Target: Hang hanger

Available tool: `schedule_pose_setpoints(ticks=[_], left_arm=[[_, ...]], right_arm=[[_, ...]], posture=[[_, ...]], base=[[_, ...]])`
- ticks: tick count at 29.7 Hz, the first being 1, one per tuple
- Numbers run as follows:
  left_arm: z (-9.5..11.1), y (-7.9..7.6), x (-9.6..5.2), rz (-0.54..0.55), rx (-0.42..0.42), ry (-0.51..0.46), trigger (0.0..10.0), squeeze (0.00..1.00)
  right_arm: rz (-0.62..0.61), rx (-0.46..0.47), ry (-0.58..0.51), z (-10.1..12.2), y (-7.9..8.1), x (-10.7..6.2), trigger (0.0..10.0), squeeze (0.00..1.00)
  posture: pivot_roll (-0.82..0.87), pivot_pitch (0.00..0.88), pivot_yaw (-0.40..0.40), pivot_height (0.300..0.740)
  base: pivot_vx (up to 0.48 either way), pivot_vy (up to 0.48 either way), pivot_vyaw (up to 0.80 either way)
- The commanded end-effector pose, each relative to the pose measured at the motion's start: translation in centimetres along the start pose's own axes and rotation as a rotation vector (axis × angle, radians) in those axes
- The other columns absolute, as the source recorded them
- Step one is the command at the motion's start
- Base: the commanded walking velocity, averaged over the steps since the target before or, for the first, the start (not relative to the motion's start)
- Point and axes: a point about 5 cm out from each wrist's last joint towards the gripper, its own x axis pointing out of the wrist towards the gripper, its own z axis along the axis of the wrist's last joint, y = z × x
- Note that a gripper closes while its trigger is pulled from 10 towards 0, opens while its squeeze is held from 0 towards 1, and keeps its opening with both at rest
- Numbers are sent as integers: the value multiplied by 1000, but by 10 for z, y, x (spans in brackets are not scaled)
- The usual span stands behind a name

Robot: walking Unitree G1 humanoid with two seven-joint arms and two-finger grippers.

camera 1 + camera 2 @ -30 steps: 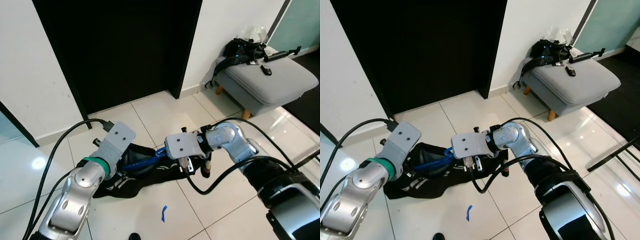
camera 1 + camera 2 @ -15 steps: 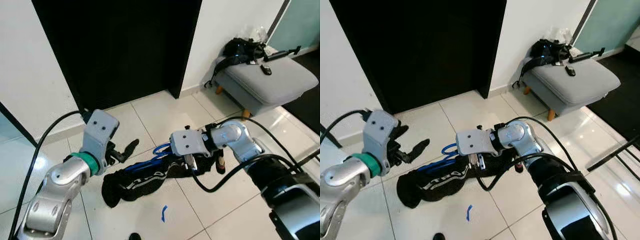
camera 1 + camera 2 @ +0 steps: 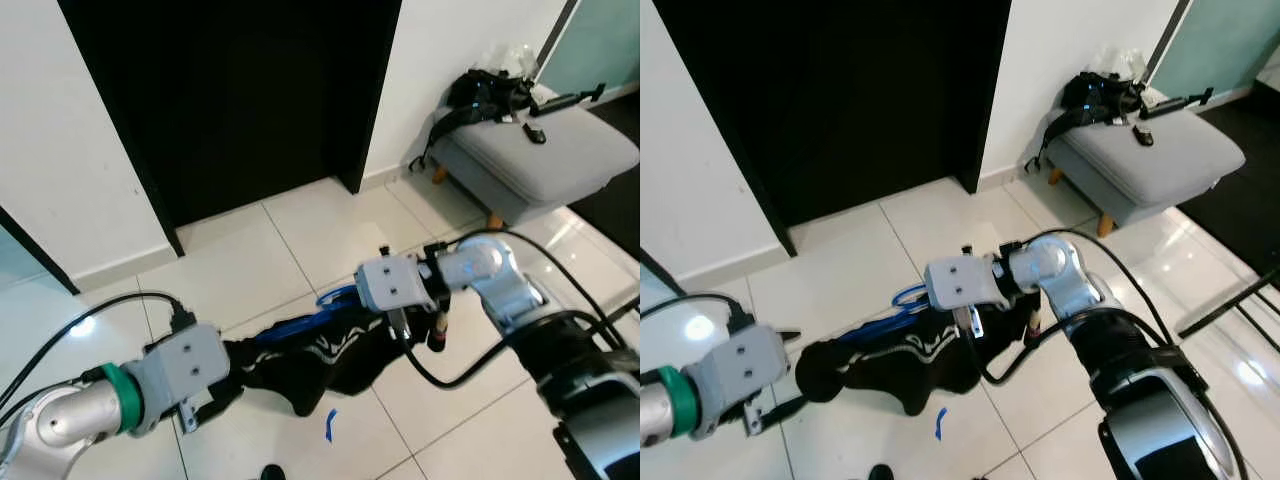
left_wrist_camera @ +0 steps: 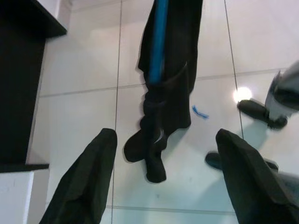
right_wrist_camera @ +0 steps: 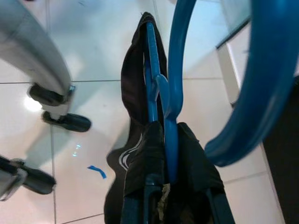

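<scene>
Blue plastic hanger (image 3: 305, 323) with a black garment (image 3: 315, 360) draped over it, pinched at its hook end between the closed fingers of the right gripper (image 3: 398, 322), above white tile floor (image 3: 320, 230). Left gripper (image 4: 159, 184) fingers (image 4: 86, 179) spread wide, holding nothing; the garment's end hangs just beyond their tips, apart.

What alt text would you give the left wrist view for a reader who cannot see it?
The left gripper is open, its two black fingers spread wide above a pale tiled floor. Beyond them a black garment hangs draped over a blue hanger, its lower end dangling free. A small blue mark lies on the tiles beside it.
</scene>
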Motion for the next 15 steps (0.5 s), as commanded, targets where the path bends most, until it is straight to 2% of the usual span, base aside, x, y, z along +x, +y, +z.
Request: schedule_pose_setpoints(ticks=[1, 10, 15], left_arm=[[-7, -6, 3, -24, -4, 21, 10000, 0], [-11, -7, 8, -15, -23, 4, 10000, 0], [-12, -8, 10, -7, -74, -13, 10000, 0]], right_arm=[[13, -22, -39, 7, 0, -1, 10000, 0], [9, -45, -90, 21, -8, -4, 10000, 0], [11, -48, -105, 26, -9, -4, 10000, 0]], posture=[[-23, 230, 65, 740], [-26, 228, 67, 740], [-24, 227, 66, 740]], base=[[0, 0, 0], [0, 0, 0], [0, 0, 0]])
